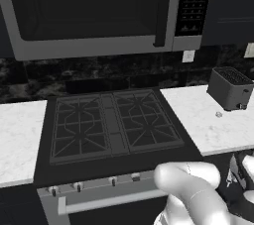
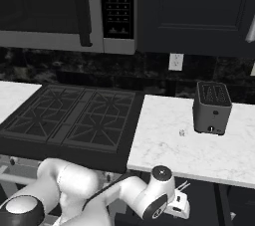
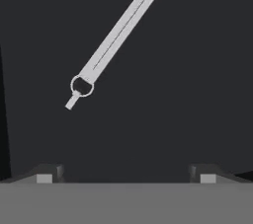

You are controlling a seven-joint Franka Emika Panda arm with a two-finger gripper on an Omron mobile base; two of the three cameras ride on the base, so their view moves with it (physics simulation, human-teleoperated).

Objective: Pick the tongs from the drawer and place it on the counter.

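Now we hover our wide-spread gripper (image 3: 126,176) over the slender silver-grey metal tongs (image 3: 116,38) in the dark drawer; next, descend, centre, close.

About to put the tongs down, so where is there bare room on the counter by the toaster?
The counter is bare from the stovetop edge across to the toaster, and along its front edge. Only a small speck lies left of the toaster.
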